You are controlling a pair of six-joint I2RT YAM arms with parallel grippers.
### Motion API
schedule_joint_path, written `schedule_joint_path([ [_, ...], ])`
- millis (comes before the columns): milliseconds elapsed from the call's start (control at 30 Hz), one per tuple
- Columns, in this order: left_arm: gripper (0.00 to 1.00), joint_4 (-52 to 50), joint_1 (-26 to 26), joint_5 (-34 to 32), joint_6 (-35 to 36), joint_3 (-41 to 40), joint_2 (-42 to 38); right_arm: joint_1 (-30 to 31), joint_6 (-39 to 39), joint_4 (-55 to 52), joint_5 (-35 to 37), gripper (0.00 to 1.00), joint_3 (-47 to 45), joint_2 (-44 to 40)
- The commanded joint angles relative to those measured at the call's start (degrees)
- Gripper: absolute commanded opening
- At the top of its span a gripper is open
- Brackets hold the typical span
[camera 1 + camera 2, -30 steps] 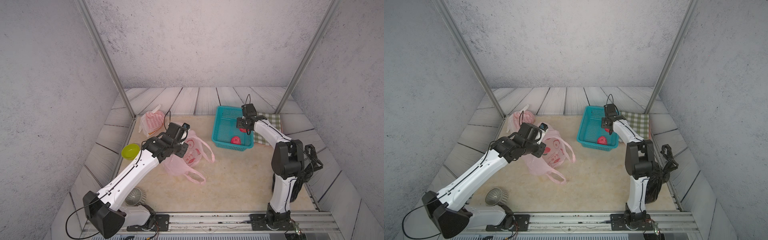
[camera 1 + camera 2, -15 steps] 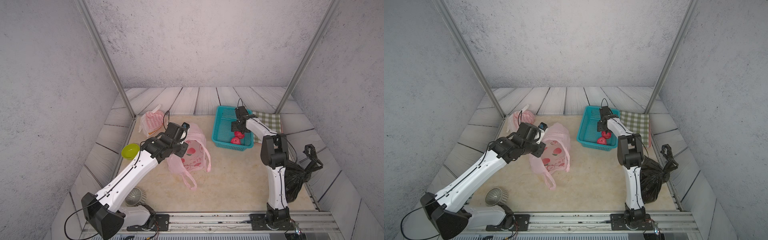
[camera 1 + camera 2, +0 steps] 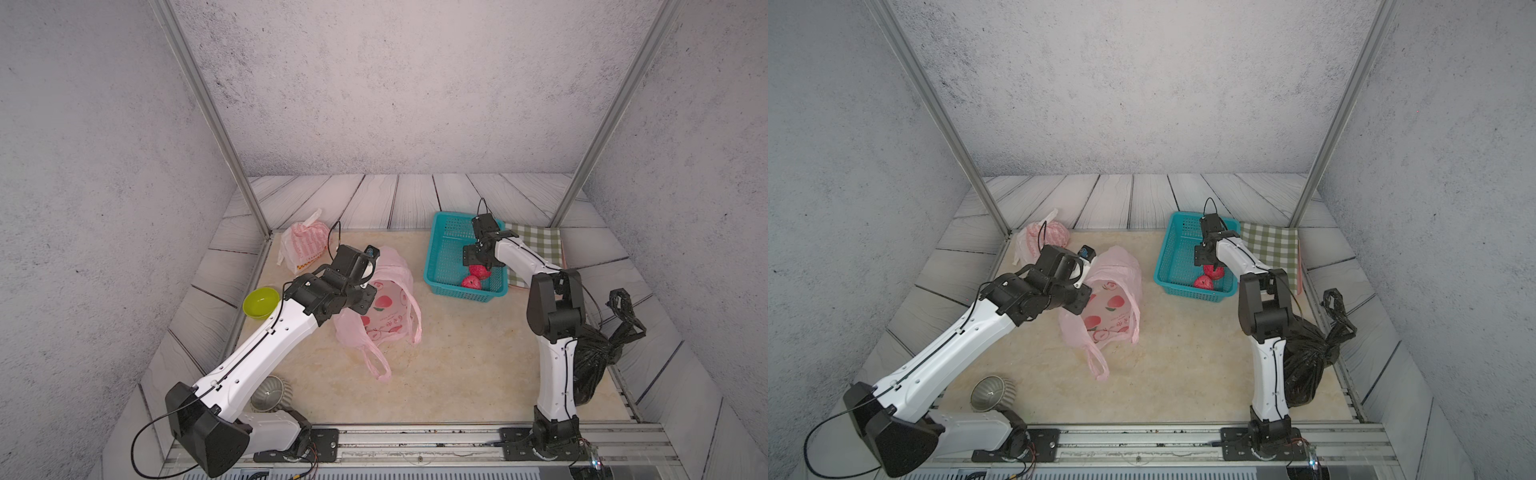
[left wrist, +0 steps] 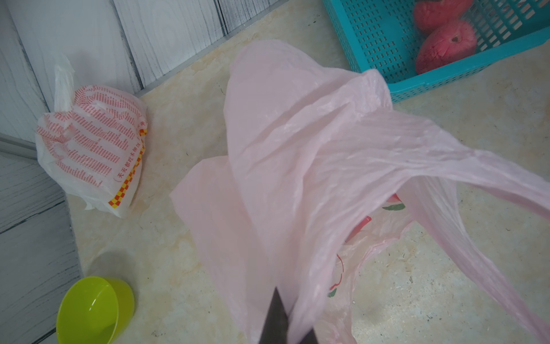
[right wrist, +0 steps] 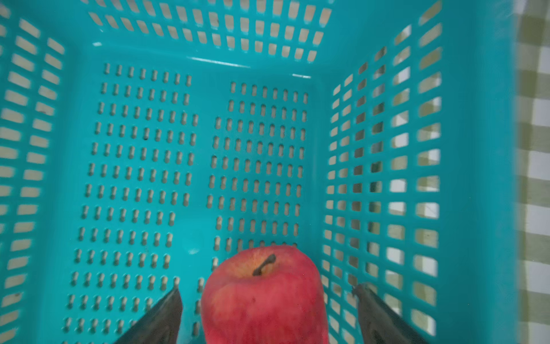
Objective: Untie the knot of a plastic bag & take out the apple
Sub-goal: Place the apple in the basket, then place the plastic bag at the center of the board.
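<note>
The pink plastic bag (image 3: pixel 386 307) with fruit prints lies mid-table, its mouth open and its handles loose. My left gripper (image 4: pixel 285 315) is shut on a fold of the bag (image 4: pixel 312 149) and holds that part up. Two red apples (image 3: pixel 480 271) (image 3: pixel 471 282) lie in the teal basket (image 3: pixel 465 294). My right gripper (image 5: pixel 267 289) hangs open inside the basket (image 5: pixel 476 149), with one apple (image 5: pixel 265 297) between its fingers and a gap on each side. In both top views that gripper (image 3: pixel 1208 264) sits just above the apples (image 3: pixel 1214 272).
A tied white bag with red print (image 3: pixel 305 245) sits at the back left, with a green bowl (image 3: pixel 261 302) at the left edge. A grey ribbed cup (image 3: pixel 270 392) lies near the left arm's base. A black bag (image 3: pixel 598 357) and a checked cloth (image 3: pixel 536 245) are on the right.
My right gripper carried an apple down into the basket beside the one there and opened. My left gripper stayed still, holding the pink bag; its handles now hang toward the front.
</note>
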Motion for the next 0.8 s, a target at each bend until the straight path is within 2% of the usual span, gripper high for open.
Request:
schedule_joint_path([
  [0, 0.00, 0.0, 0.1, -0.1, 0.5, -0.8, 0.8, 1.3, -0.2, 2.4, 1.4, 0.92, -3.5, -10.0],
  [233, 0.00, 0.1, -0.5, 3.6, 0.0, 0.4, -0.2, 8.9, -1.7, 6.9, 0.3, 0.91, -18.0, -27.5],
  [333, 0.00, -0.9, -1.6, 8.9, -0.4, 1.0, -1.4, 12.8, -2.5, 6.4, 0.6, 0.91, -22.7, -33.6],
  [400, 0.00, -1.0, -3.3, 11.8, -1.4, -0.2, -2.5, 14.8, -2.5, 6.9, -1.2, 0.91, -26.3, -37.9],
  [500, 0.00, 0.1, -7.3, 12.3, -3.9, -4.5, -4.1, 16.8, -2.8, 7.3, -3.5, 0.90, -30.3, -43.6],
  [600, 0.17, 3.0, -9.0, 14.1, -7.7, -10.3, -4.5, 17.7, -3.3, 7.6, -6.4, 0.89, -33.6, -47.6],
  [700, 0.25, 5.6, -9.0, 17.9, -11.9, -14.5, -4.9, 17.9, -3.7, 8.1, -8.7, 0.89, -37.0, -50.7],
  [767, 0.29, 5.5, -9.0, 19.7, -13.7, -14.4, -6.1, 17.9, -3.7, 8.3, -10.4, 0.88, -38.7, -52.7],
])
